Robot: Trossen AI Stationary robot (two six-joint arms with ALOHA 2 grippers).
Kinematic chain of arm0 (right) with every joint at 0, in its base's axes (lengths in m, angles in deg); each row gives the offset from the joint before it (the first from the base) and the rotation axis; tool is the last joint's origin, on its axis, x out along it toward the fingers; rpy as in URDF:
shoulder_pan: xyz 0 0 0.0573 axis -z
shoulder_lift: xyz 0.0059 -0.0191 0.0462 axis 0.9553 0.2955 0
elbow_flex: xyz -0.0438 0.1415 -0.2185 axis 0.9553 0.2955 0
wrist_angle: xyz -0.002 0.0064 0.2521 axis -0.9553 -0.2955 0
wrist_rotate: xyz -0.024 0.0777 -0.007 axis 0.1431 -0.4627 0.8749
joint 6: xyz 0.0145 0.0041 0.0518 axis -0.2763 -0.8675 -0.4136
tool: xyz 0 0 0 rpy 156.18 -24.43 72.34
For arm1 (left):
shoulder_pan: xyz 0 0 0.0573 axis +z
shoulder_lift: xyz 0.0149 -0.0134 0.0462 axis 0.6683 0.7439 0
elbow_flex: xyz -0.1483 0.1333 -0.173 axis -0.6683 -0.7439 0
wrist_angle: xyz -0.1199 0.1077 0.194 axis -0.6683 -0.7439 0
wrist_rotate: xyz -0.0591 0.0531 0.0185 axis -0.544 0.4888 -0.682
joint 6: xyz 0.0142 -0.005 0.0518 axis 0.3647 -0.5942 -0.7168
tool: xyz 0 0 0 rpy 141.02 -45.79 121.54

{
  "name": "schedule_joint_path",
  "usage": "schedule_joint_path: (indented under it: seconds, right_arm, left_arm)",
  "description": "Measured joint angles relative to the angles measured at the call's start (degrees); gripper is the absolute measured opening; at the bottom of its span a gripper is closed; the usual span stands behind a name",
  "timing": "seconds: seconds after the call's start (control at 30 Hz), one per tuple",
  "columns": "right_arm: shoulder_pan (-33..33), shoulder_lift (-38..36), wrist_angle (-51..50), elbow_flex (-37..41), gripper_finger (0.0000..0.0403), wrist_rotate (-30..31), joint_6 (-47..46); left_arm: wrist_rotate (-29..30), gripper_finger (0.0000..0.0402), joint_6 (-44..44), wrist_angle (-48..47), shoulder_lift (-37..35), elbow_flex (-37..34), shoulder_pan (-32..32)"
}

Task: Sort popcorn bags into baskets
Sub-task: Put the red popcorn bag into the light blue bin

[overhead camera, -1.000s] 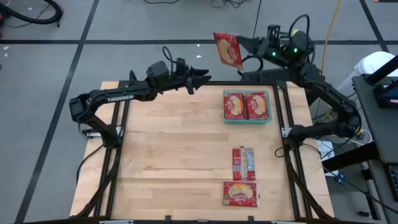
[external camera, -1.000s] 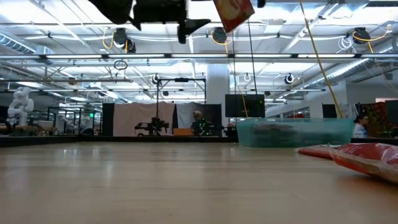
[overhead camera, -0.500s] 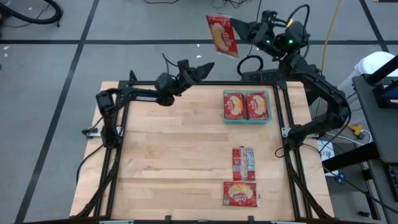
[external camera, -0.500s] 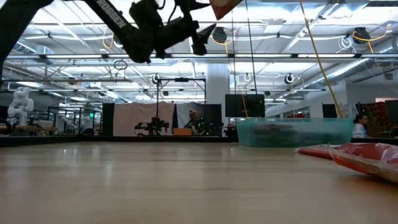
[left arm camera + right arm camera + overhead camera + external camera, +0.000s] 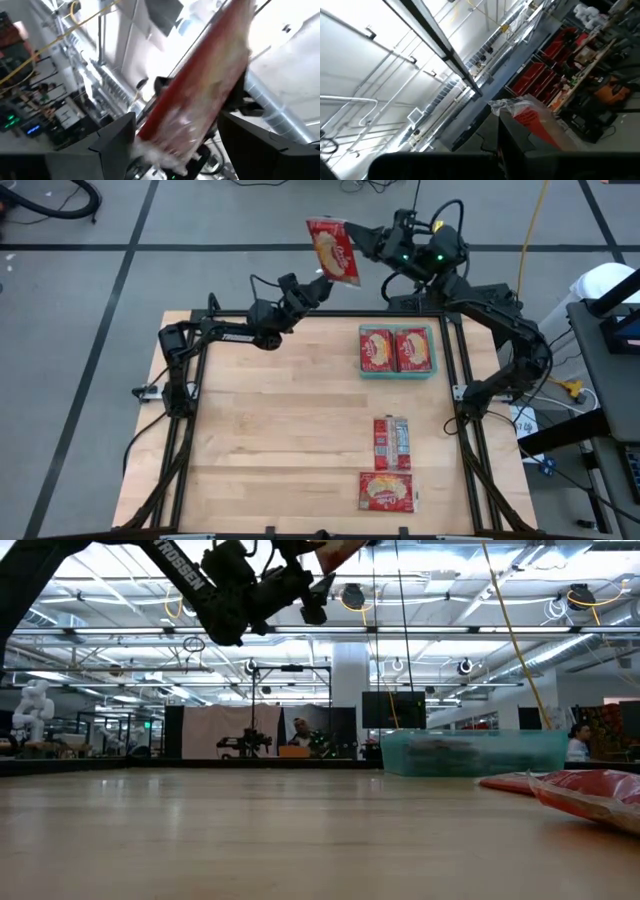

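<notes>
My right gripper (image 5: 362,240) is raised beyond the table's far edge and is shut on a red popcorn bag (image 5: 333,250). The bag's picture side faces up in the high view. My left gripper (image 5: 325,281) is open just below that bag. In the left wrist view its two fingers stand on either side of the bag's lower crimped end (image 5: 160,150); I cannot tell whether they touch it. The teal basket (image 5: 397,372) sits at the far right of the table with two bags lying flat in it (image 5: 377,348). My right gripper pinches the bag between its two fingers by a crimped silver end seal (image 5: 512,106). The fingers come about level from the table's right. The bag is lifted clear, high over the far edge, and sticks out from the fingers toward the left.
One bag with its red-and-silver back side up and one picture-side bag (image 5: 386,492) lie flat near the table's right near corner. In the low view these bags (image 5: 590,790) lie in front of the basket (image 5: 475,752). The left half of the tabletop (image 5: 260,430) is bare wood.
My right gripper has carried the bag toward the table's left, staying high over the far edge. My left arm has swung its gripper up and toward the far edge, to the bag, and its fingers now stand around the bag's lower end.
</notes>
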Motion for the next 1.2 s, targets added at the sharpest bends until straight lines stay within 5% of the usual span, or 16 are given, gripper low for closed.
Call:
schedule_joint_path:
  seconds: [0.17, 0.3, 0.47, 0.77, 1.0, 1.2]
  right_arm:
    - [-0.4, 0.13, -0.74, 0.01, 0.0, 0.64, 2.04]
    - [-0.42, 0.09, -1.0, 0.01, 0.0, 1.93, 3.33]
    - [-0.2, -0.19, -3.7, 0.01, 0.0, 2.15, 3.99]
    - [0.78, -8.21, -30.27, -0.06, 0.0073, 2.17, 12.24]
    - [0.47, -15.57, -53.12, 0.03, 0.0138, 3.48, 11.35]
    - [-1.59, -17.86, -66.24, 0.03, 0.0148, 3.71, 9.99]
  left_arm:
    - [0.62, 0.0239, -0.04, 2.37, -0.11, 0.02, 0.7]
    - [0.17, 0.015, 0.84, 2.5, -0.15, 0.02, 1.26]
    - [-7.14, 0.0028, 4.65, 2.52, -0.23, 0.02, 3.13]
    - [-30.31, 0.0023, 12.11, -0.23, -0.87, -0.04, 10.25]
    - [-51.74, 0.0023, 1.83, -23.44, -8.87, -0.04, 14.35]
    - [-54.66, 0.0022, -24.24, -59.87, -17.94, -0.02, 15.5]
